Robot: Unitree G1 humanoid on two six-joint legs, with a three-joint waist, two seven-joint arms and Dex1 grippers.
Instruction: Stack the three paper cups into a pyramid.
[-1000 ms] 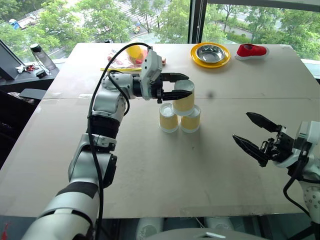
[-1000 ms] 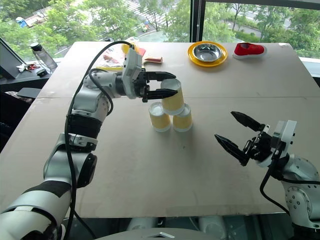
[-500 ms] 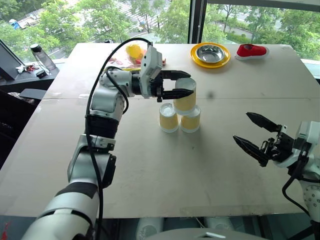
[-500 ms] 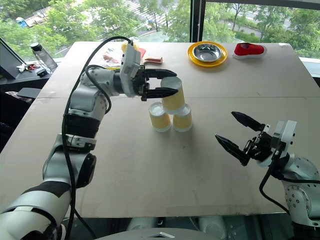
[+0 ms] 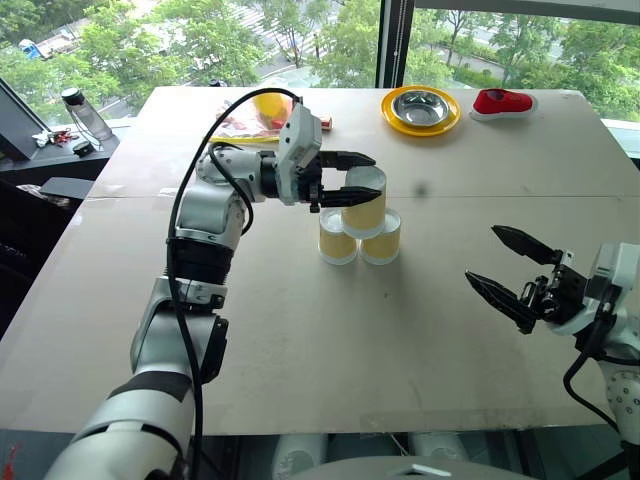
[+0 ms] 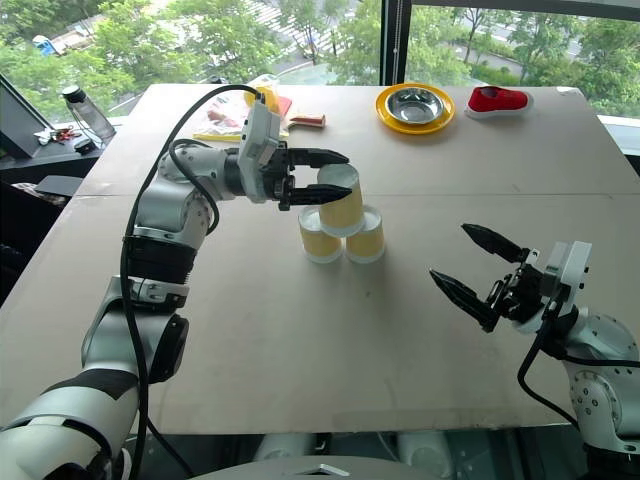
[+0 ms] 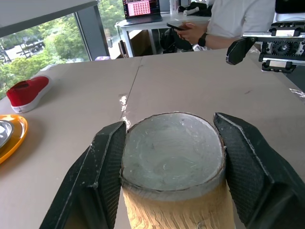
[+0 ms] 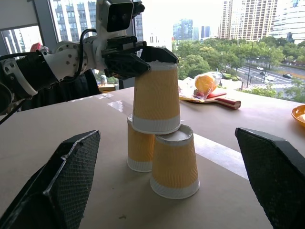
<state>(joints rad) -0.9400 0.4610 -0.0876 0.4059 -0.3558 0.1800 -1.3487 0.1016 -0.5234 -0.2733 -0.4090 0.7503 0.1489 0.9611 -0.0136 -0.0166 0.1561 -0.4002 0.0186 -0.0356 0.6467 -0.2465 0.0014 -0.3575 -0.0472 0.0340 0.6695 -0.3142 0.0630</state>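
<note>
Right wrist view gives us the clearest look: the third yellow-orange tapered paper cup (image 8: pixel 157 98) sits upturned across the white bases of the two matching base cups (image 8: pixel 162 160), bridging them as the pyramid's top, near the middle of the worktop (image 5: pixel 300 340). Our left gripper (image 5: pixel 340 178) clenches its upper end between both jaws, presumably steadying it before release. Our right gripper (image 5: pixel 512 270) hangs spread wide near the worktop's right edge.

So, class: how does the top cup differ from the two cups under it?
The top cup is gripped near its upper end by the left hand; the two bottom cups stand free. The top cup rests on their upturned bases, tilted slightly; the bottom cups stand on the table, side by side. All are yellow-orange, upside down.
</note>
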